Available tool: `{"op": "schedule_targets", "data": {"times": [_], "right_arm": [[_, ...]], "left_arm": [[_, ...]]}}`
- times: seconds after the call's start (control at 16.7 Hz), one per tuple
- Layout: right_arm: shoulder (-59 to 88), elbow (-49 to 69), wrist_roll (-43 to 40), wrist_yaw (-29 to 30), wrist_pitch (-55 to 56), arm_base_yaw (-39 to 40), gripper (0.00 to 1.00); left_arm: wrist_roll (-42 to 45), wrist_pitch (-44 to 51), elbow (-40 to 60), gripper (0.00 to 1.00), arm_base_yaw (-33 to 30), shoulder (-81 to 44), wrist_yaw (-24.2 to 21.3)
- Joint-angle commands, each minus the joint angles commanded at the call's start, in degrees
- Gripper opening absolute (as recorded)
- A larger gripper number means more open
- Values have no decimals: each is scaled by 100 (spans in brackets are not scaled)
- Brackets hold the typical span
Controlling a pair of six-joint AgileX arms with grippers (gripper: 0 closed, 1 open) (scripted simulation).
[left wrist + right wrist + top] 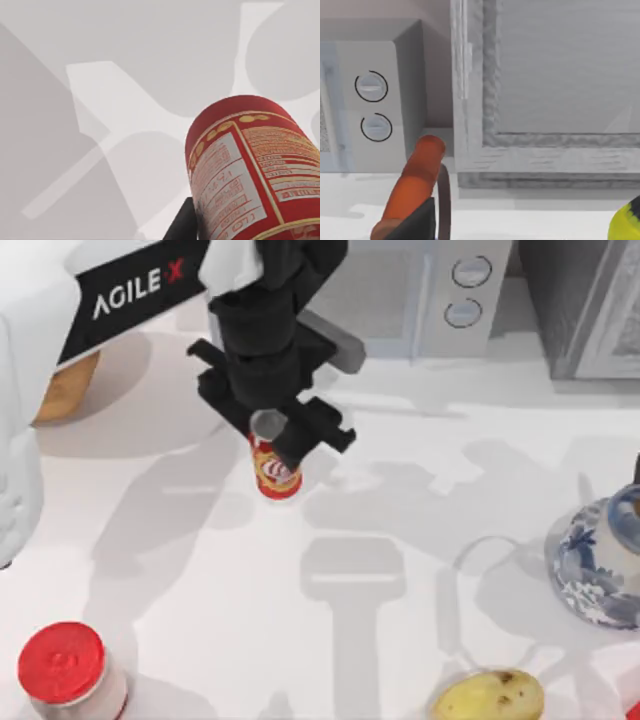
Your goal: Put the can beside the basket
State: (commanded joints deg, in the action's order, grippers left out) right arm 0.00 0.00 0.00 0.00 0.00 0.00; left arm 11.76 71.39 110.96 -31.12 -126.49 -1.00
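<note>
the left end effector (283,445) pinches the slim red-and-gold soda can (276,472), which hangs directly beneath it above the white table (400,640). the tan woven wicker basket (62,392) sits well off to its side; a shallow pinch could let the can slip or tip on release.

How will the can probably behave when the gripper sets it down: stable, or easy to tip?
The can looks slim and tall, so it may tip if released tilted. Its smooth round wall could slip or roll. The left gripper holds it near the top.
</note>
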Motion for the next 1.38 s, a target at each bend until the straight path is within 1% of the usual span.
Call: {"op": "schedule_targets", "data": {"times": [0.18, 0.36, 0.48, 0.66, 0.84, 1.38], "right_arm": [[0, 0, 0, 0, 0, 0, 100], [0, 0, 0, 0, 0, 0, 100], [0, 0, 0, 0, 0, 0, 100], [0, 0, 0, 0, 0, 0, 100], [0, 0, 0, 0, 0, 0, 100], [0, 0, 0, 0, 0, 0, 100]], "left_arm": [[310, 260, -193, 0, 1091, 785, -68], [625, 266, -735, 0, 2643, 1396, -78], [794, 47, -1233, 0, 3614, 1556, -42], [949, -486, -1967, 0, 4633, 1474, 40], [1013, -894, -2406, 0, 5116, 1239, 84], [1023, -1019, -2509, 0, 5148, 1185, 89]]}}
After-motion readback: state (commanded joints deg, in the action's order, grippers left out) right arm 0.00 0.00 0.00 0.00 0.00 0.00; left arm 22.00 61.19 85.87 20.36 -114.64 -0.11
